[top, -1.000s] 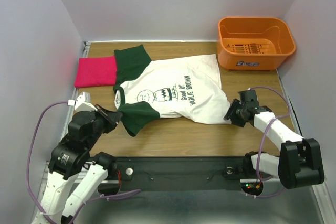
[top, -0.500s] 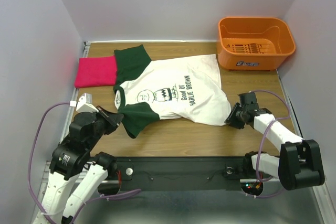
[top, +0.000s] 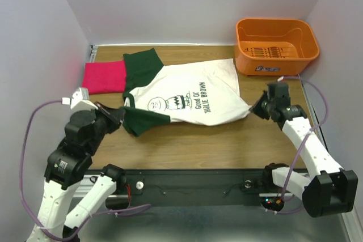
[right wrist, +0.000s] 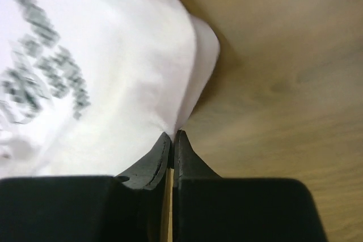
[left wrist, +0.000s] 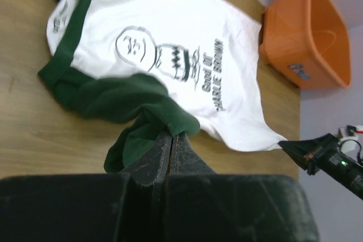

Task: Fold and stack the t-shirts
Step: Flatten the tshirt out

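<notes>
The white t-shirt [top: 190, 94] with dark green sleeves and a Charlie Brown print lies spread across the middle of the table. My left gripper [top: 120, 116] is shut on its near green sleeve [left wrist: 148, 109], lifting the cloth. My right gripper [top: 256, 107] is shut on the white hem corner [right wrist: 187, 106] and holds it off the wood. The folded pink-red t-shirt [top: 104, 76] rests at the far left, partly under the other green sleeve [top: 140, 65].
An orange plastic basket [top: 276, 46] stands at the back right corner, close behind my right arm. Grey walls close in the table on three sides. Bare wood [top: 204, 143] lies between the shirt and the near edge.
My right gripper has shut on the white hem corner and lifted it up and away from the near edge. The left gripper has raised the green sleeve, and the shirt's near edge still sags between the grippers.
</notes>
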